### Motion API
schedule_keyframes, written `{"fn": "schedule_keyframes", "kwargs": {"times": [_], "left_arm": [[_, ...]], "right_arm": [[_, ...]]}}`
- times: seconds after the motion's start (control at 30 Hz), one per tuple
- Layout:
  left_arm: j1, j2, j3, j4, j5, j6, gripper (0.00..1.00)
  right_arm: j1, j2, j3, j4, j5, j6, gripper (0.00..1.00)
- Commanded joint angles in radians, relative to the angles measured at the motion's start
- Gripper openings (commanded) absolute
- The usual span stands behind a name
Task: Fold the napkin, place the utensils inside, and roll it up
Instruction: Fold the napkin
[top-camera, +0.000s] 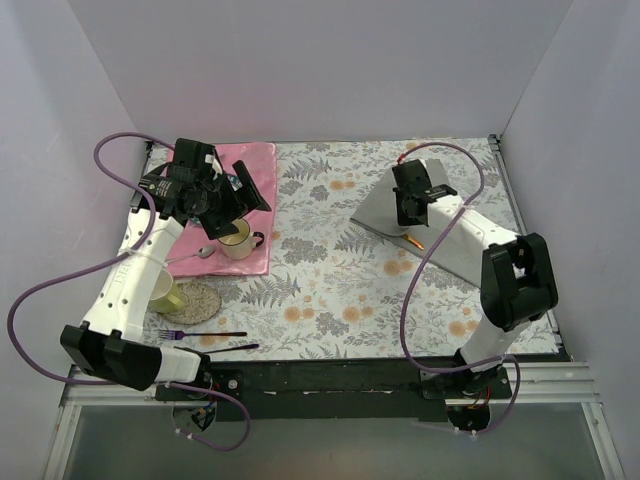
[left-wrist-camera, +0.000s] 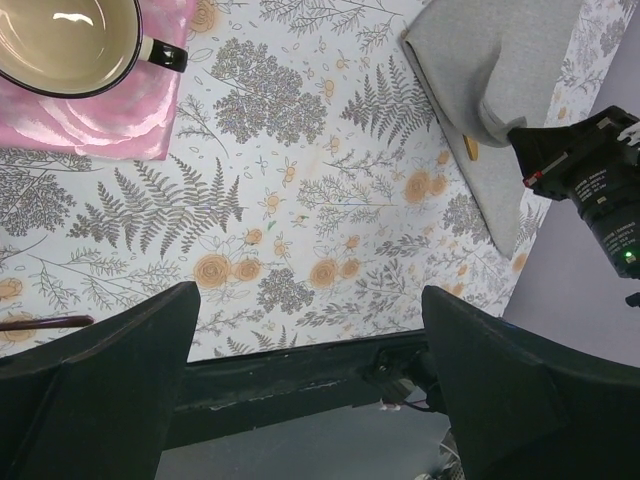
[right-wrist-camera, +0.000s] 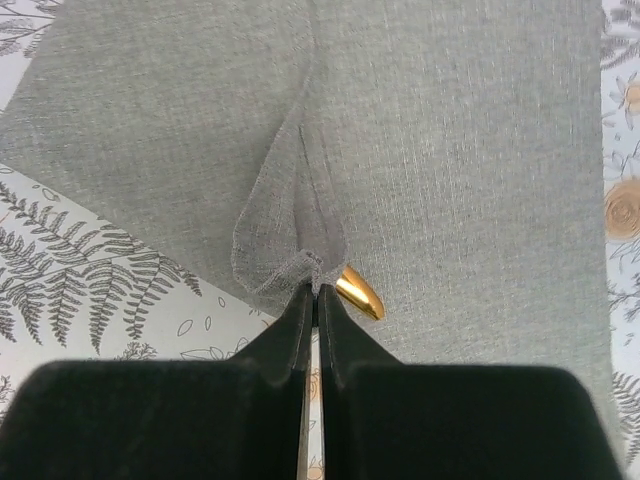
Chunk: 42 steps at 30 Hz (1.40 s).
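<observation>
The grey napkin (top-camera: 378, 210) lies at the back right of the table, also in the left wrist view (left-wrist-camera: 500, 60). My right gripper (right-wrist-camera: 316, 290) is shut on a pinched fold at the napkin's (right-wrist-camera: 450, 150) near edge, and the cloth bunches up at the tips. A golden-orange utensil tip (right-wrist-camera: 358, 292) pokes out on the napkin just right of the fingers; it also shows from above (top-camera: 414, 241) and in the left wrist view (left-wrist-camera: 471, 146). The right gripper (top-camera: 408, 220) points down at that edge. My left gripper (left-wrist-camera: 310, 300) hangs open and holds nothing, above the pink placemat (top-camera: 250, 160).
A cream cup (top-camera: 237, 238) stands on the placemat, with a spoon (top-camera: 195, 255) beside it. A yellow-green cup (top-camera: 165, 293) sits on a round coaster (top-camera: 198, 300) at the left. A purple-handled fork (top-camera: 185, 334) and a thin black utensil (top-camera: 235, 347) lie near the front edge.
</observation>
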Motion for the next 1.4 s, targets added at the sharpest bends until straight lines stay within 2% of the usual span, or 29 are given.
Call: {"fn": "schedule_keyframes", "kwargs": {"times": [0.0, 0.17, 0.37, 0.47, 0.5, 0.57, 0.67, 0.7, 0.87, 0.97, 1.2, 1.33, 1.37], "left_arm": [[0.01, 0.007, 0.056, -0.022, 0.037, 0.017, 0.93], [0.011, 0.016, 0.057, -0.02, 0.052, 0.018, 0.93], [0.013, 0.031, 0.056, -0.02, 0.071, 0.018, 0.93], [0.013, 0.034, 0.045, -0.014, 0.083, 0.017, 0.93], [0.013, 0.038, 0.042, -0.008, 0.086, 0.018, 0.93], [0.014, 0.042, 0.043, -0.003, 0.092, 0.017, 0.93], [0.014, 0.048, 0.028, 0.014, 0.127, 0.018, 0.93], [0.014, 0.048, 0.013, 0.046, 0.193, 0.017, 0.92], [0.005, 0.059, -0.171, 0.243, 0.432, -0.052, 0.78], [-0.04, 0.073, -0.196, 0.342, 0.413, -0.083, 0.77], [-0.222, 0.198, -0.17, 0.466, 0.316, -0.152, 0.77], [-0.288, 0.193, -0.139, 0.457, 0.276, -0.14, 0.82], [-0.291, 0.186, -0.126, 0.405, 0.247, -0.126, 0.83]], "right_arm": [[-0.044, -0.064, -0.105, 0.117, -0.035, 0.116, 0.07], [-0.091, -0.135, -0.247, 0.179, -0.061, 0.185, 0.11], [-0.169, -0.189, -0.35, 0.144, -0.071, 0.378, 0.24], [-0.211, -0.261, -0.419, 0.142, -0.089, 0.429, 0.37], [-0.225, -0.29, -0.431, 0.151, -0.115, 0.423, 0.5], [-0.249, -0.298, -0.415, 0.154, -0.152, 0.325, 0.57], [-0.249, -0.252, -0.303, 0.09, -0.192, 0.15, 0.57], [-0.249, -0.226, -0.275, 0.059, -0.212, 0.118, 0.57], [-0.239, -0.206, -0.241, 0.042, -0.369, 0.081, 0.52], [-0.238, -0.206, -0.266, 0.041, -0.443, 0.117, 0.51], [-0.271, -0.17, -0.315, 0.077, -0.431, 0.105, 0.51], [-0.333, -0.129, -0.286, 0.052, -0.433, 0.093, 0.51], [-0.375, -0.124, -0.269, 0.018, -0.41, 0.105, 0.51]]}}
